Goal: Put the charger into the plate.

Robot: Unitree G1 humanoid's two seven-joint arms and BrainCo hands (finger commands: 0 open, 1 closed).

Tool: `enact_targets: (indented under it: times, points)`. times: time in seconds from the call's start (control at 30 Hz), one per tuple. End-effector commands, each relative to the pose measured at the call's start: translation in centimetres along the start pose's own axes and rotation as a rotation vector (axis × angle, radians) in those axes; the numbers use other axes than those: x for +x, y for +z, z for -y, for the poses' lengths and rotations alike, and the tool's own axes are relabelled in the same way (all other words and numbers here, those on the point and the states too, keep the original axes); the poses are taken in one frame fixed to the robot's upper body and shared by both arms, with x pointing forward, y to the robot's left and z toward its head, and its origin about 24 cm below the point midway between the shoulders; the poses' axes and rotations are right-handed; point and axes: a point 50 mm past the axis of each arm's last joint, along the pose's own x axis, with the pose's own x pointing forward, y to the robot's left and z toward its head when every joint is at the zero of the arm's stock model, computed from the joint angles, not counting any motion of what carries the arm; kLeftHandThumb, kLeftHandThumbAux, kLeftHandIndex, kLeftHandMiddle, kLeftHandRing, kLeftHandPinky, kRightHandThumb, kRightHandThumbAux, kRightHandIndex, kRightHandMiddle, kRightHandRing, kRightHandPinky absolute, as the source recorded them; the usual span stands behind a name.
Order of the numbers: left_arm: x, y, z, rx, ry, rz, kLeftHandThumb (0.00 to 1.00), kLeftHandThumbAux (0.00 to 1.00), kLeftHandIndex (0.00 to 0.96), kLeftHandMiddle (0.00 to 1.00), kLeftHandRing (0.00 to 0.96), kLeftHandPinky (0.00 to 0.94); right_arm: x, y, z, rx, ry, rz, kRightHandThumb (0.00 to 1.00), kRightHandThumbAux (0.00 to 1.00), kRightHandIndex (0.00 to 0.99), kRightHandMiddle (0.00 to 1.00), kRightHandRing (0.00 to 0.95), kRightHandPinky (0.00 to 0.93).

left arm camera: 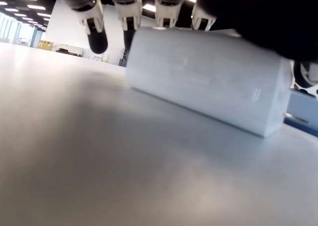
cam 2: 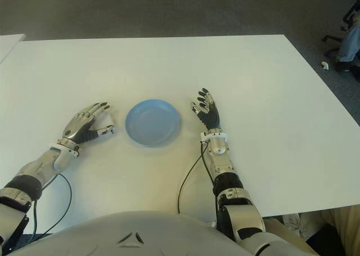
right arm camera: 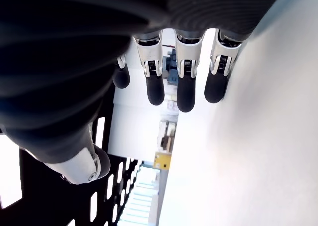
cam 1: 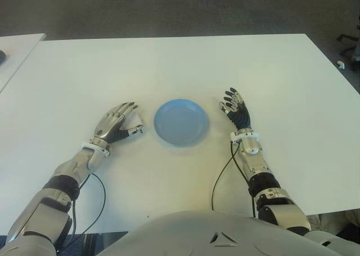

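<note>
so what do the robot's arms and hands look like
Both arms are silver metal with black joint bands. The left hand and right hand have silver-and-black segmented fingers with dark tips and white wrist collars. A thin black cable trails from each forearm across the white table.

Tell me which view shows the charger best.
The left wrist view: the white charger fills it, lying on the table under the left hand's fingers. Both eye views show only a white sliver beneath that hand. The right wrist view shows none.
</note>
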Motion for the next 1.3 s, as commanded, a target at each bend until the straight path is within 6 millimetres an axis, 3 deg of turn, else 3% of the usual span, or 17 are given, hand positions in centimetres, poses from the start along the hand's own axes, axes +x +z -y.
enact_targets:
  times: [0.03,0.37,1.3]
  points:
    - [-1.0,0.0,1.8,-0.005,-0.057,-0.029,0.362,0.147,0.0,0.0,0.0,0.057,-1.3,-1.9,-0.2,0.005,0.011,-0.101,0.687,0.692,0.026,0.173,0.185,0.214]
    - [-0.6,0.1,3.6,0.01,-0.086,-0.08,0.361,0.152,0.0,0.0,0.0,0.064,-1.2,-1.8,-0.2,0.003,0.014,-0.098,0.686,0.692,0.023,0.175,0.186,0.218]
    - [-2.4,-1.9,4.0,0.098,-0.197,-0.137,0.417,0.144,0.0,0.0,0.0,0.111,-1.4,-1.6,0.0,0.026,0.013,-0.101,0.713,0.711,0.035,0.17,0.188,0.243]
